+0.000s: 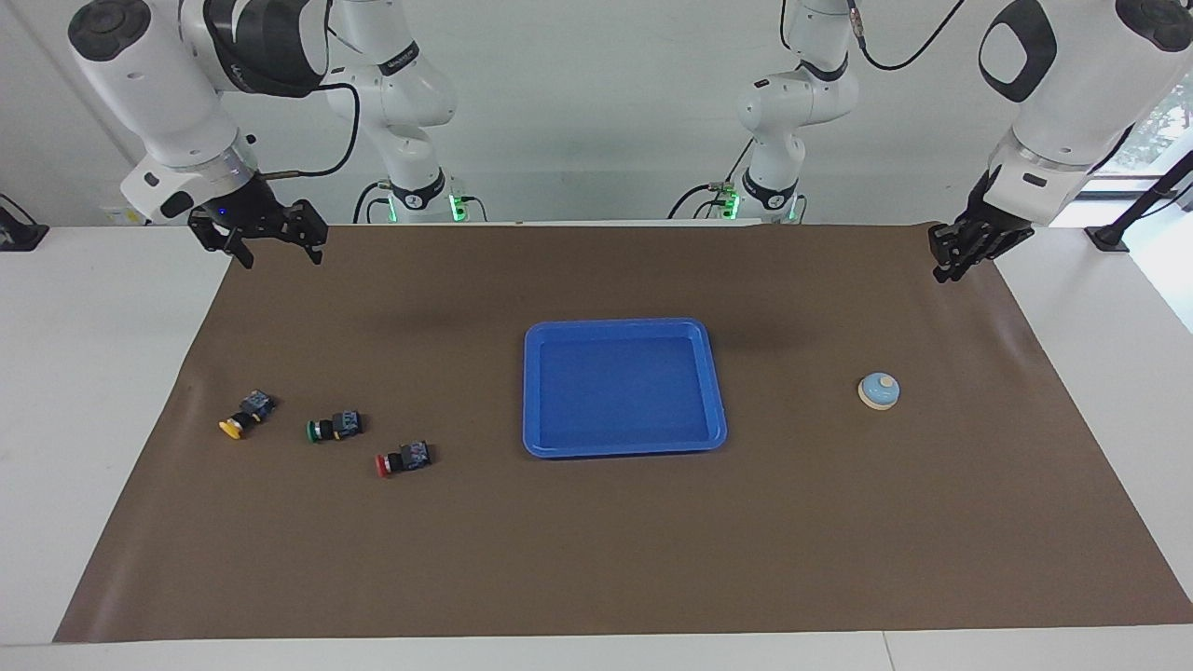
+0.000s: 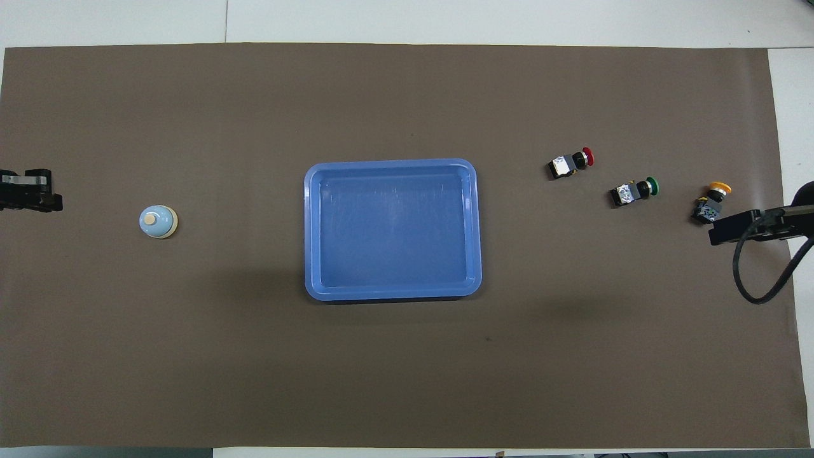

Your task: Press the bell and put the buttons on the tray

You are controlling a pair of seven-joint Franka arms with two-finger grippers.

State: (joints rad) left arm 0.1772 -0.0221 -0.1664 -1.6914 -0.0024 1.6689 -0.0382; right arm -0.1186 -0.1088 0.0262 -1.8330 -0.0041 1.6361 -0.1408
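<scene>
Black fingers of the right gripper spread wide, holding nothing; left gripper fingers look pinched narrow. Both hang high over the tabletop edges. Tray empty; buttons at nine o'clock in the facing view, bell at three. Nothing looks started.

In the overhead view the left tool is cut off by the edge, and only part of the right tool gets shown. Markings on the buttons can't really be made out.
</scene>
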